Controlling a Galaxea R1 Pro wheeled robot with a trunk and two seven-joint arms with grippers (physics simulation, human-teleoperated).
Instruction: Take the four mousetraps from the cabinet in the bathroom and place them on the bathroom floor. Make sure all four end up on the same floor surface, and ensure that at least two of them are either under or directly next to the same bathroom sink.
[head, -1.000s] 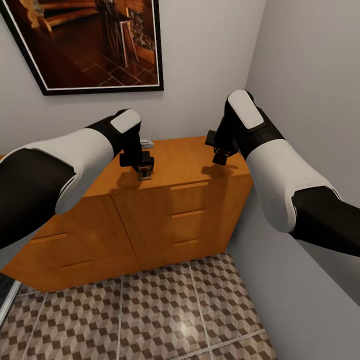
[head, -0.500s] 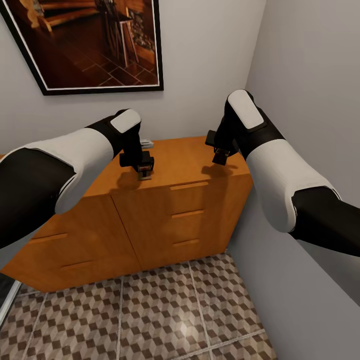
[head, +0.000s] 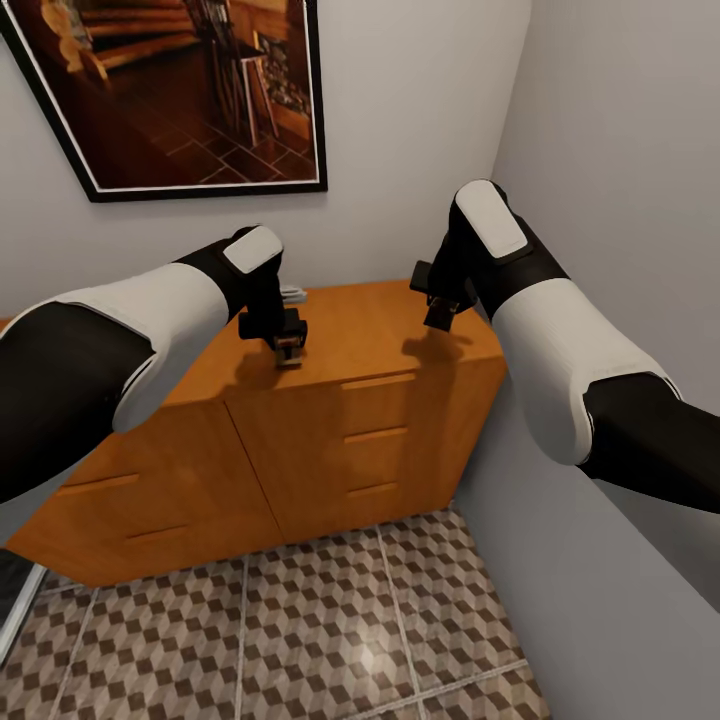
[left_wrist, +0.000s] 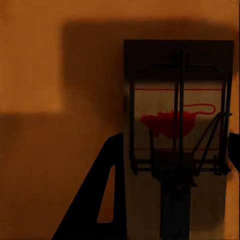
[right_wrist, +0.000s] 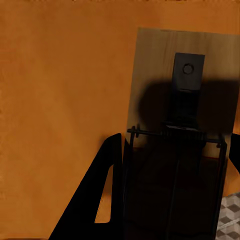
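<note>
Fingers (left_wrist: 107, 195) of the left gripper (head: 289, 352) clasp a mousetrap (left_wrist: 177, 135) between them; the left wrist view gives the detail: a pale board with dark wire frame, a spring bar across it and a red mark near the middle, its long axis running along the fingers and out past their tips, over the shadowed cabinet top (left_wrist: 45, 65). From the head view this same trap is just a small light patch at the gripper, held over the front edge of the cabinet (head: 330, 440), above the drawer fronts.

The right gripper (head: 438, 312) also grips a mousetrap (right_wrist: 182, 100), seen in the right wrist view between its dark fingers (right_wrist: 102, 195): bare wood at the far end with a dark square plate, wire bar crosswise, long axis again in line with the fingers. A corner of cube-patterned tile (right_wrist: 227, 220) shows past the cabinet edge there. In the head view that trap is hidden behind the gripper, which hangs above the cabinet's right part.

More small pale things (head: 293, 294), too small to tell, lie at the back of the cabinet top behind the left wrist. Bathroom floor (head: 330, 630) spreads below the cabinet, and a framed picture (head: 190, 90) hangs on the wall.
</note>
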